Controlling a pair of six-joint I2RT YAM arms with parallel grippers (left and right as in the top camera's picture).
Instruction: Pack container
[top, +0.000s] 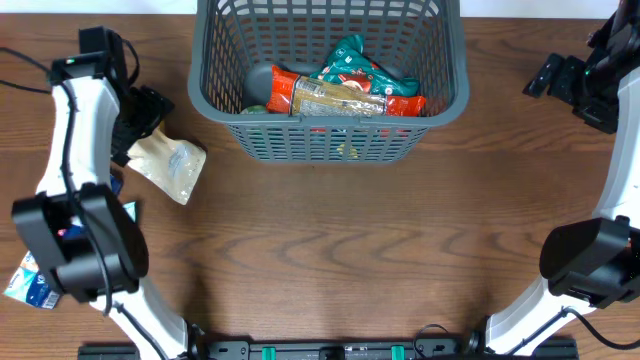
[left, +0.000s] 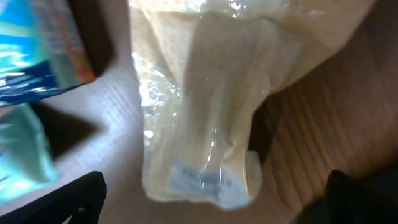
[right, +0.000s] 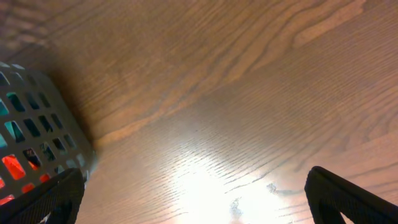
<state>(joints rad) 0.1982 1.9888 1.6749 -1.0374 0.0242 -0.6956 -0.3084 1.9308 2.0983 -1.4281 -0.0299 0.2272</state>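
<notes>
The container stands at the far middle of the wooden table. I judge it stiff and light for its bulk. Its thick rim is the only sensible hold, since the slotted walls would catch a fingertip, though it can stay where it is. The right gripper hangs off the container's right side over bare wood with its jaws spread and nothing between them. The left gripper is off the container's left side, also spread wide, at the far end of a cream pouch that lies near the container's front-left corner without touching it. In the left wrist view the pouch runs between the two fingertips, and neither one is shown pressing on it. I expect the pouch to be soft, light and slippery. The glossy film wrinkles and the filling looks loose enough to shift, so I would pinch across a flat sealed end, not the plump middle. Inside the container lie a red-orange packet, a green packet and a grey-green lump, and none of their print is legible. Further left of the container than the pouch, blue packets wait, their lettering too blurred to read. The pouch carries a small white label whose text I cannot make out.
</notes>
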